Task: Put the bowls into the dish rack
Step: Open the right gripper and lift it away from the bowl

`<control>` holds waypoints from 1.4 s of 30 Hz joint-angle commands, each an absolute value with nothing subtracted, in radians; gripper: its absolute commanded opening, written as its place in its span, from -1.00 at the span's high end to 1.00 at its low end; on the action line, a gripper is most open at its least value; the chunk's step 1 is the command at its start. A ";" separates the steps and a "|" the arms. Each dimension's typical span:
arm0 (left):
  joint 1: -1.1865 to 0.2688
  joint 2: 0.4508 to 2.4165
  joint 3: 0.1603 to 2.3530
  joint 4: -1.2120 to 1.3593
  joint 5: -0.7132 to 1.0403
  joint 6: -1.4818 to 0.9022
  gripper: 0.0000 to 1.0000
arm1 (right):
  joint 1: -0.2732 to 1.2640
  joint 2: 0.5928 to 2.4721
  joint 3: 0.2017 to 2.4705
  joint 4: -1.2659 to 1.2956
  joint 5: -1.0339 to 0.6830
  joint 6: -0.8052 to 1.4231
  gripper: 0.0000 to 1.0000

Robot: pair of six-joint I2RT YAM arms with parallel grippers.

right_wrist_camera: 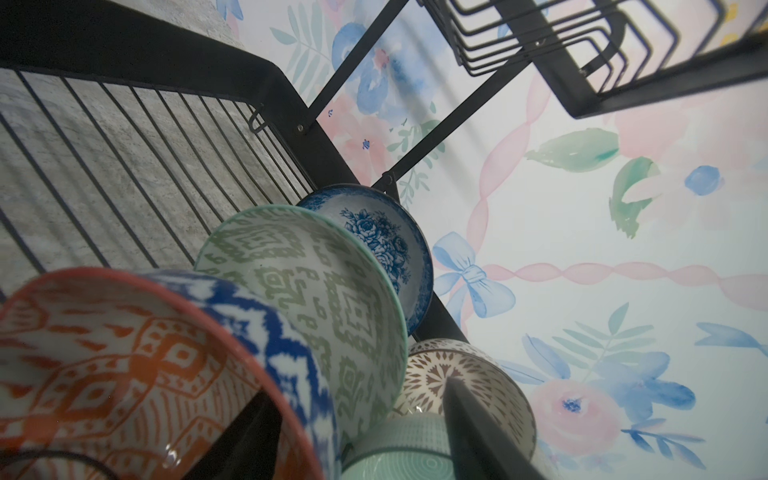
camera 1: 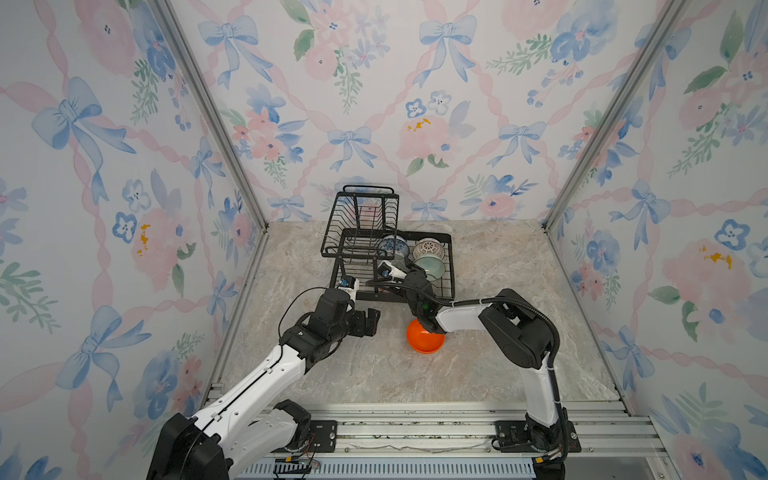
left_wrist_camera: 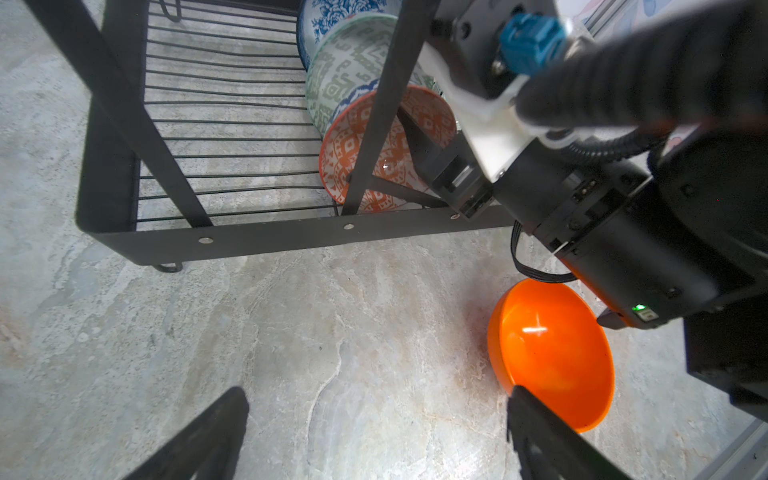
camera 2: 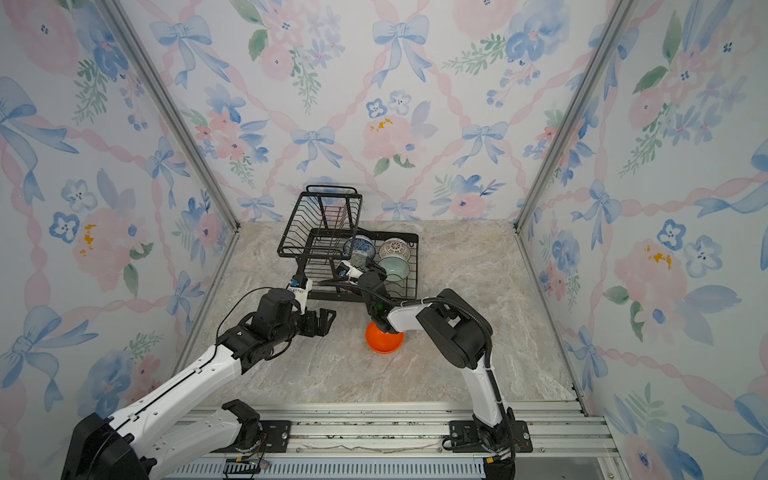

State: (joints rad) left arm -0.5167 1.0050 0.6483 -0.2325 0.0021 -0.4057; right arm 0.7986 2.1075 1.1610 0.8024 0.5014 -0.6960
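Right gripper [right_wrist_camera: 349,403] jaws parted, patterned orange bowl [right_wrist_camera: 104,374] freed, on edge in rack [right_wrist_camera: 145,45]. Back out straight, clear of rim; plain orange bowl [camera 1: 424,338] not yet loaded.

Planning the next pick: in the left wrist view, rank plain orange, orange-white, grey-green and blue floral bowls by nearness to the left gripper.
1. plain orange bowl, on the table beside the left gripper
2. orange-white bowl, front of the dish rack
3. grey-green bowl, behind it
4. blue floral bowl, rearmost
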 commanded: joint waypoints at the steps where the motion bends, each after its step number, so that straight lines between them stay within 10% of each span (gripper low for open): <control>1: -0.511 1.003 0.644 -0.226 0.020 -0.415 -0.96 | 0.810 2.073 1.148 0.761 0.487 -0.680 -0.38; 20: -0.511 0.997 0.641 -0.226 0.017 -0.411 -0.96 | 0.805 2.034 1.128 0.742 0.463 -0.671 -1.00; 42: -0.511 0.980 0.630 -0.226 0.014 -0.413 -0.96 | 0.795 1.867 1.038 0.563 0.346 -0.577 -0.93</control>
State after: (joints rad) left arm -0.5167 0.9974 0.6430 -0.2325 0.0090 -0.4057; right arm 0.7891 1.9156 1.0595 0.5941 0.3641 -0.6094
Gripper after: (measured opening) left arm 0.979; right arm 0.967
